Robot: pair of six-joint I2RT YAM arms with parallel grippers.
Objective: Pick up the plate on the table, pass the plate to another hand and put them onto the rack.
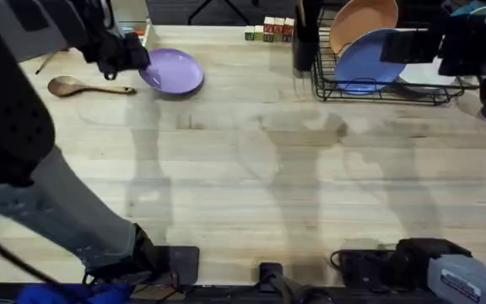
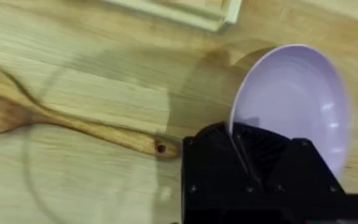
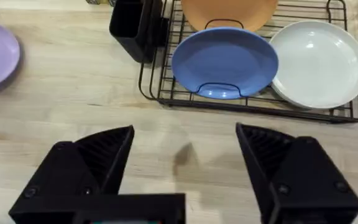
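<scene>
Now left gripper (image 2: 238,155) clamped on plate (image 2: 291,102) rim; right gripper (image 3: 185,152) jaws spread wide, holding nothing.

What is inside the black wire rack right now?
The rack holds three plates: an orange plate, a blue plate and a white plate. The blue plate covers the orange plate's lower part.

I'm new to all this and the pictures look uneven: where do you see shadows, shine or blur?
Overhead: soft grey arm shadows streak the table, and the left arm at the lower left looms dark and blurred. Left wrist: a round shadow falls around the wooden spoon; the plate shows small glints. Right wrist: the white plate shines softly.
</scene>
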